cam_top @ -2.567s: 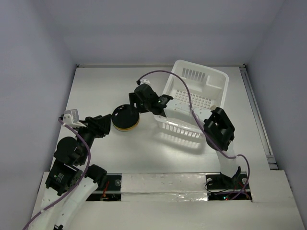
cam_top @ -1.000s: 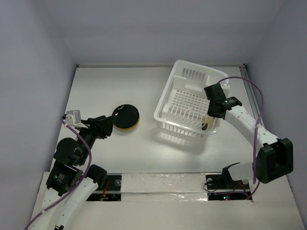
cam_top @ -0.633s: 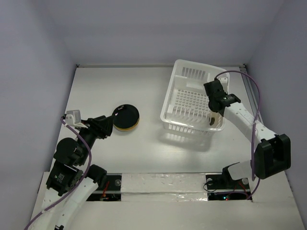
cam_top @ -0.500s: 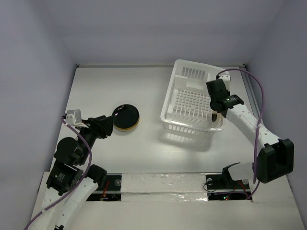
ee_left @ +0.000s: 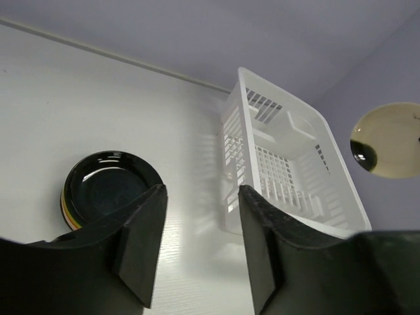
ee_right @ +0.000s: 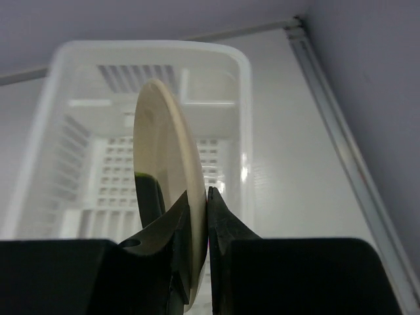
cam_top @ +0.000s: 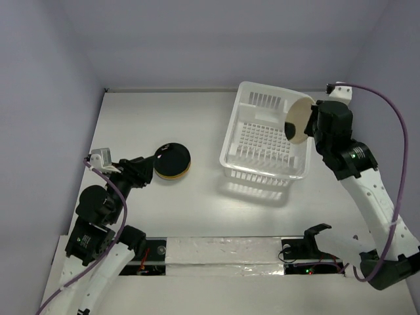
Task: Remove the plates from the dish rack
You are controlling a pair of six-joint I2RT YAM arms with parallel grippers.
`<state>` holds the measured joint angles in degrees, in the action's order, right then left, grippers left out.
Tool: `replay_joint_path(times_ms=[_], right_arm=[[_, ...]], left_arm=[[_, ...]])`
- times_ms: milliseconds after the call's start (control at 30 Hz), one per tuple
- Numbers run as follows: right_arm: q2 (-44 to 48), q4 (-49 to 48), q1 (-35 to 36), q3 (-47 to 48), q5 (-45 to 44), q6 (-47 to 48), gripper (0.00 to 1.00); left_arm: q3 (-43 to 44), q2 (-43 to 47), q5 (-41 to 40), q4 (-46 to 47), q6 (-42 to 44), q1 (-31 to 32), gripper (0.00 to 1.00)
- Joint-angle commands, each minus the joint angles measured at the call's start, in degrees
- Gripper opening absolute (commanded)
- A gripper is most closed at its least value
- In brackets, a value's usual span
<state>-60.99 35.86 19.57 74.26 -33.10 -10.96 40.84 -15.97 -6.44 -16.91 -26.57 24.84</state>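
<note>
my right gripper (ee_right: 199, 200) pinches the tan plate (ee_right: 164, 151) by its rim, upright, to clear the dish rack (ee_right: 151, 46) below.

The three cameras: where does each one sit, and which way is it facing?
Top external: above and behind the arms, looking down on the table; both arms show.
Left wrist: on the left arm, facing forward between the open fingers of the left gripper at stacked plates and dish rack.
Right wrist: on the right arm, looking along the right gripper, shut on a tan plate.
Shared: all show rack and tan plate.
</note>
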Motion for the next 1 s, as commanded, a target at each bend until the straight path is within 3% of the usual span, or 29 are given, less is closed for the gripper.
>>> replay_joint_path(times_ms=[0,33,167,233,400,567,967], right_arm=[[2.0,-6.7,3.1,1.0,16.3,-4.7,0.0],[1.7,-11.2,6.7,-0.6,21.6,-5.2,0.0],[-6.4,-15.9,16.7,2.1,22.0,-7.1,0.0],[-12.9,-20.5,18.9,3.7,28.5,-9.7,0.0],[-26.7,-26.3,27.3,12.6,32.7,-12.9,0.0],[-40.8,-28.2,30.1,20.1,36.5,-15.2,0.0],[-55.4,-28.6,30.6,28.0,39.0,-20.5,0.03]], left_arm=[[-0.2,-0.6,0.6,3.0,0.6,-1.0,0.43],[-0.2,-0.8,0.6,3.1,0.7,-1.7,0.39],[-0.1,-0.1,-0.5,2.8,0.6,-2.8,0.07],[-0.1,0.5,-2.1,2.5,0.1,-2.8,0.04],[0.0,0.1,-2.9,2.1,-0.1,-3.3,0.12],[-0.1,-0.1,-2.9,2.4,-0.2,-3.3,0.26],[-0.4,-1.6,0.5,3.5,0.2,-7.1,0.3]])
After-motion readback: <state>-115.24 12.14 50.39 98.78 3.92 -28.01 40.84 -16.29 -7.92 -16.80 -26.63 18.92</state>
